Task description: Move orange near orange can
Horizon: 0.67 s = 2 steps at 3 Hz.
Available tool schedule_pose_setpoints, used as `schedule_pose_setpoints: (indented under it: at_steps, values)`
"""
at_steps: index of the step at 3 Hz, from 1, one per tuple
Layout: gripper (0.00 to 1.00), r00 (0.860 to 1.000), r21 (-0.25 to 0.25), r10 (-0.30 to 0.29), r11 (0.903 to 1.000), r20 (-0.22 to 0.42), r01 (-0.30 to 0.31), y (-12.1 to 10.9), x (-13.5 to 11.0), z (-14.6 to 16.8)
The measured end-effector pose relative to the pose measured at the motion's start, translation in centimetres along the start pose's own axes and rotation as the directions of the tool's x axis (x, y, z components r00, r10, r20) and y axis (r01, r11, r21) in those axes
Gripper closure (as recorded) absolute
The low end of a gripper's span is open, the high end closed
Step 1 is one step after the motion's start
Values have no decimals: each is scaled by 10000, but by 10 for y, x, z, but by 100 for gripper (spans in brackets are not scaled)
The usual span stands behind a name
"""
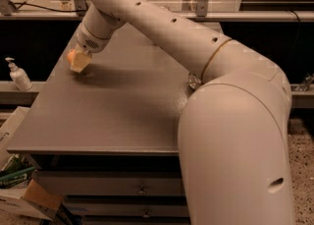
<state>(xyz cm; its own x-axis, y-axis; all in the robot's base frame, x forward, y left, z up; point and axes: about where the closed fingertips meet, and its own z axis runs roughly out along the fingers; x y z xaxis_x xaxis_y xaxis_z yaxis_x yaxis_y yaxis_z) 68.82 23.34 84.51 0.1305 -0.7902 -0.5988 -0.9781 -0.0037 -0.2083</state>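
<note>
My gripper [79, 62] is at the far left of the grey table [117, 116], near its left edge. Its pale fingers are closed around the orange [73, 56], a small round fruit of which only an orange patch shows at the upper left of the fingers. The orange is at or just above the table top, over a small shadow. A shiny silvery bit of the orange can [193, 79] peeks out from behind my arm at the right side of the table. The arm hides most of the can.
My large white arm [230, 121] crosses the table's right half. A white pump bottle [18, 75] stands on a ledge to the left of the table. Cardboard boxes [29, 199] lie on the floor at the lower left. A metal rail [245, 15] runs along the back.
</note>
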Motion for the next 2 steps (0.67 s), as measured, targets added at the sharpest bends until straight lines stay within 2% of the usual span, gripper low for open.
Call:
schedule_pose_setpoints:
  at_steps: [1,2]
  values:
    - [100,10000,372,66,9993,44,-68,-1,6,-23]
    - [100,9999,846,127,9963,-11,-125,-3,17,-52]
